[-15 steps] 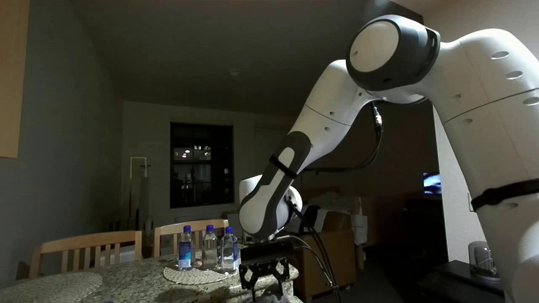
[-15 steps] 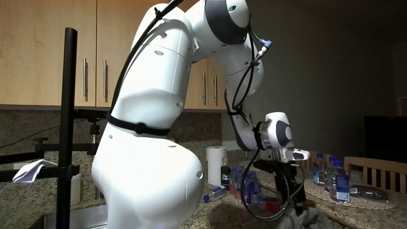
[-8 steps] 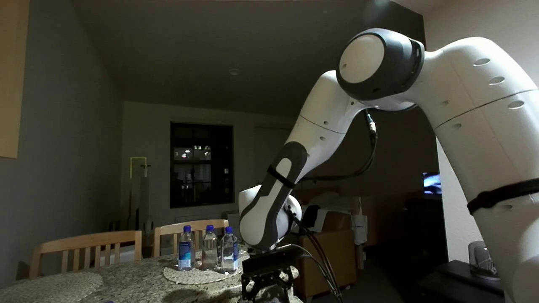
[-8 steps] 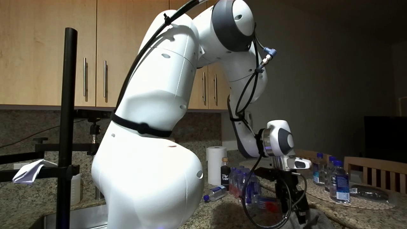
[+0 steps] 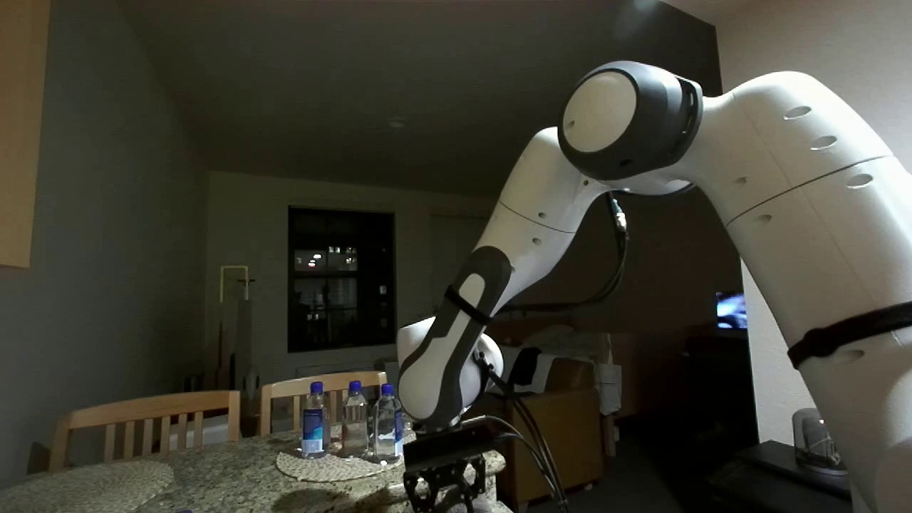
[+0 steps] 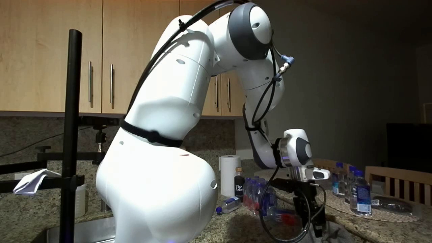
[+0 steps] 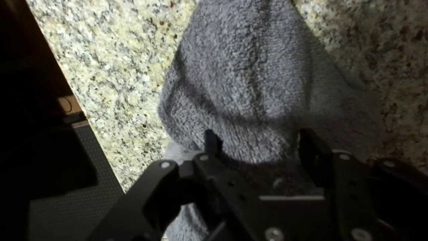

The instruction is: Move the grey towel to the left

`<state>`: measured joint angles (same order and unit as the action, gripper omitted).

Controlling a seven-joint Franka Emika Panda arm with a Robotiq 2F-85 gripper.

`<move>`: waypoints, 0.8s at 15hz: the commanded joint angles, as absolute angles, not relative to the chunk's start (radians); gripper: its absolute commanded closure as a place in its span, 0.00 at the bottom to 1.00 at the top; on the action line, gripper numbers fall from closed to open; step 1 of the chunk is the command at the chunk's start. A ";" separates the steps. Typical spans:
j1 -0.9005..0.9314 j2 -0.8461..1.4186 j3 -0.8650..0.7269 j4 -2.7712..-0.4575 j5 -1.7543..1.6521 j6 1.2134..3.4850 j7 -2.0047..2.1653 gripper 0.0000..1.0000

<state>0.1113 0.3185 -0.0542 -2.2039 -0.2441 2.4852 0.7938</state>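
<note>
The grey towel [image 7: 240, 67] lies bunched on the speckled stone counter in the wrist view. Part of it also shows at the bottom edge of an exterior view [image 6: 335, 233]. My gripper [image 7: 258, 144] is pointed down at the towel, its two black fingers apart with a raised fold of towel between them. In an exterior view the gripper [image 6: 319, 231] reaches down into the towel; its fingertips are low at the bottom edge of another exterior view [image 5: 445, 499]. I cannot tell whether the fingers touch the cloth. The towel under the gripper's body is partly hidden.
The counter [image 7: 127, 100] ends in an edge on the wrist view's left, with a dark drop beyond. Upright water bottles [image 5: 354, 424] stand on a woven mat [image 5: 320, 468]. More bottles [image 6: 266, 199], a lying bottle [image 6: 281, 216] and a paper roll [image 6: 230, 175] are near the arm.
The arm has come down, lowering the gripper into the towel. In the last half second it has shifted only slightly. The bottles have not moved.
</note>
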 commanded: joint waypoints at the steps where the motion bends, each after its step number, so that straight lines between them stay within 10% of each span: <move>1: 0.116 0.327 -0.059 -2.196 -0.224 2.492 0.753 0.66; 5: 0.107 0.324 -0.058 -2.193 -0.209 2.474 0.734 0.89; 12: 0.112 0.271 -0.049 -2.189 -0.208 2.480 0.726 0.90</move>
<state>0.1112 0.3129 -0.0536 -2.1827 -0.2376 2.4832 0.7828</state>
